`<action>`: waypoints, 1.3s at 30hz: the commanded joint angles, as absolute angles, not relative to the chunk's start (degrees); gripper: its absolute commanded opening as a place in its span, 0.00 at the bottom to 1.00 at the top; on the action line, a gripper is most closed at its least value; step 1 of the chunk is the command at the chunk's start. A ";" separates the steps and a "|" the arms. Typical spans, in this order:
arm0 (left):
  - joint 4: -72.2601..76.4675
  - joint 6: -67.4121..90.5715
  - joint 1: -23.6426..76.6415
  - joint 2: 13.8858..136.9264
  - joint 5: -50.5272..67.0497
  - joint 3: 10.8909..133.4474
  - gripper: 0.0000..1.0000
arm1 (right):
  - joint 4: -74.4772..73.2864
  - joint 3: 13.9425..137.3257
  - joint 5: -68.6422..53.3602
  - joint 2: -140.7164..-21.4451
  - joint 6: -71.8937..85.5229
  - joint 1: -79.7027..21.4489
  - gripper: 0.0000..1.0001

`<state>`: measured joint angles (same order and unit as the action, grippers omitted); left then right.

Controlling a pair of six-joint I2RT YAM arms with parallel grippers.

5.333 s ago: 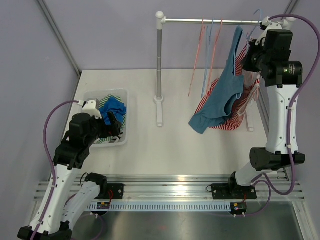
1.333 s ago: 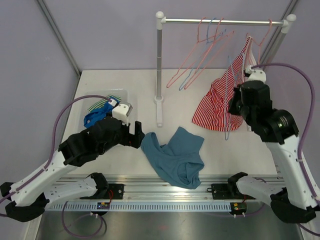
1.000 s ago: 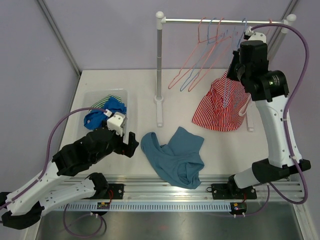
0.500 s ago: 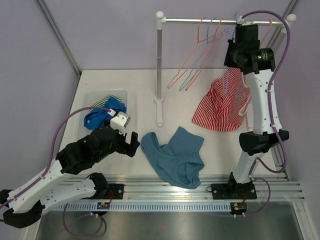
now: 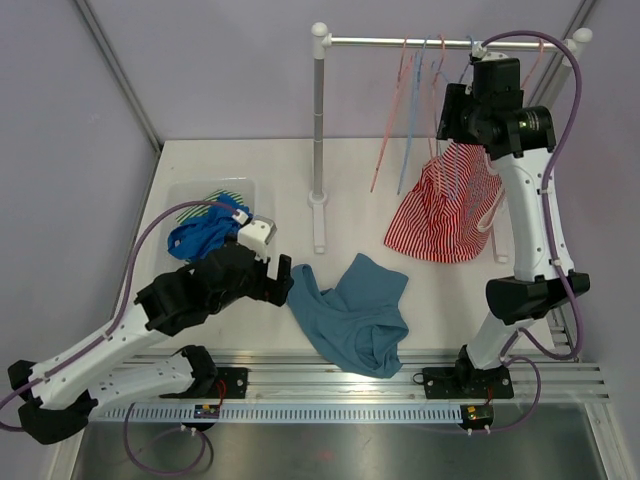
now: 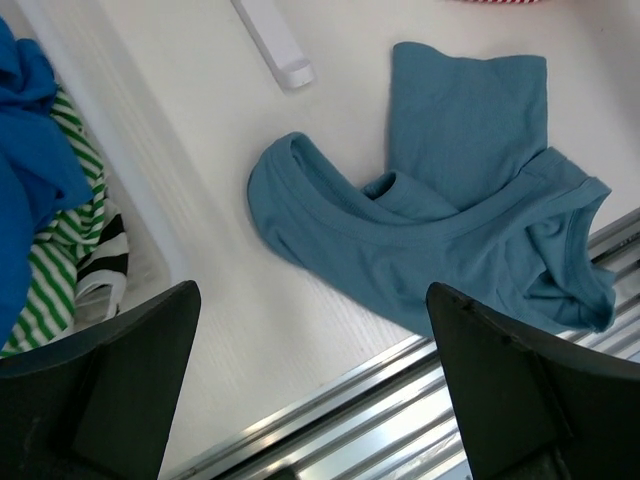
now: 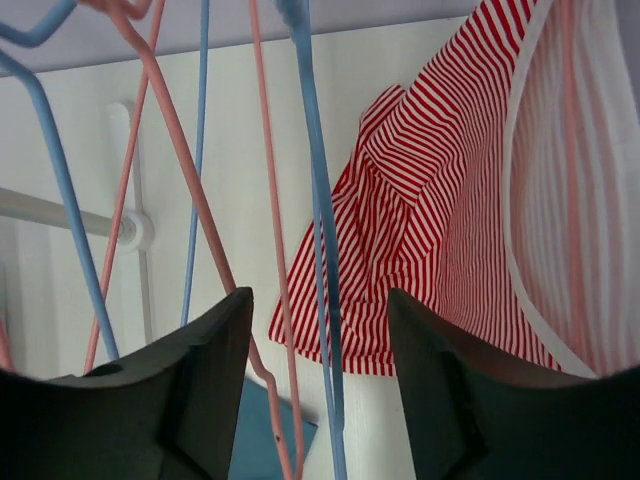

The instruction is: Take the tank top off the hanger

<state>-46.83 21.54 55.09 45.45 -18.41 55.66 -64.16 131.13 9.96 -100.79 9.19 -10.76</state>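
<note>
Blue tank top (image 5: 350,310) (image 6: 440,220) off the hanger, crumpled on the white surface (image 5: 330,170) near the front edge, well apart from the rail (image 5: 400,42).

Left fingers (image 5: 280,280) (image 6: 315,400) spread wide, nothing between them, hovering well above the surface just beside the tank top's left edge, not touching it.

Clear bin (image 5: 210,183) (image 6: 120,170) on the left of the surface, partly hidden by the left arm. Inside it: a bright blue garment (image 5: 200,235) (image 6: 30,150) bunched on top, and a green-and-white striped garment (image 5: 228,197) (image 6: 60,270) beneath and beside it.

Right fingers (image 5: 442,115) (image 7: 320,400) raised up by the rail, among the hangers. Parted, gripping nothing; a blue hanger wire (image 7: 315,250) runs loose through the gap, thin pink wires beside it.

Empty pink and blue hangers (image 5: 405,110) on the rail, left of the right arm. Red-and-white striped garment (image 5: 445,205) (image 7: 440,220) hanging from its own hanger at the right end, its hem down near the surface.
</note>
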 commanded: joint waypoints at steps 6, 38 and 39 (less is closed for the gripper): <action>-29.72 29.00 64.50 56.76 -20.46 55.89 0.99 | -64.34 127.54 15.20 -84.39 8.35 -10.90 0.93; -26.00 37.01 71.63 90.99 -28.55 60.99 0.00 | -48.96 89.74 -21.53 -42.02 13.09 -10.90 0.99; -27.76 36.04 71.20 86.79 -31.09 62.82 0.00 | -48.96 89.65 -21.71 -41.84 13.18 -10.90 0.99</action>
